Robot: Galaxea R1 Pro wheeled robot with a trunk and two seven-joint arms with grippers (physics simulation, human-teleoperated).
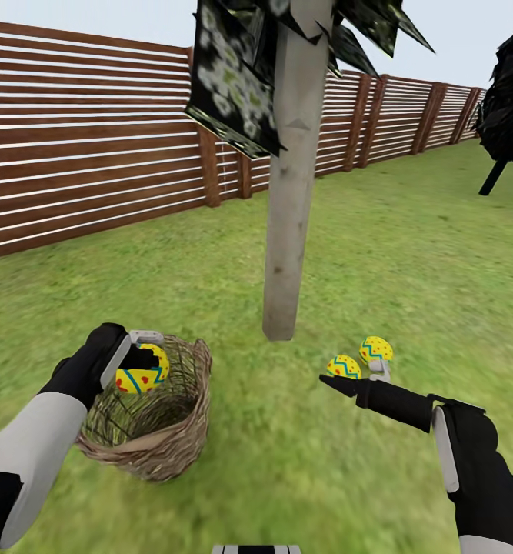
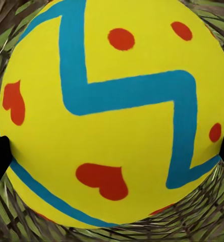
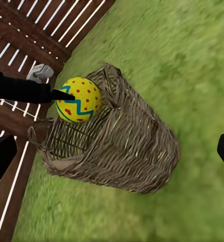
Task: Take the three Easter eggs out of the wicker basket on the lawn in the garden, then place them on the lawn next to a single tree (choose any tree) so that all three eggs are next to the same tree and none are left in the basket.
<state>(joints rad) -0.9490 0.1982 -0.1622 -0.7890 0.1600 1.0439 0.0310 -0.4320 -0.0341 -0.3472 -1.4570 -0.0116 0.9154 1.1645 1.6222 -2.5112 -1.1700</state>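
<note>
The last egg [image 1: 141, 372] is pinched by the left pincer [image 1: 137, 362] just above the wicker basket [image 1: 152, 419] rim, evidently lifted for carrying to the tree [image 1: 291, 215]; left arm is bent in over the basket. Two eggs [image 1: 360, 358] are already laid on the lawn [image 1: 287, 446] beside the trunk. Right pincer [image 1: 360, 378], w/ jaws spread & empty, is held low near them, forearm stretched fwd.

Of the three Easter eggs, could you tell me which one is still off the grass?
The egg held in the left gripper above the wicker basket. The other two eggs lie on the lawn beside the tree.
</note>
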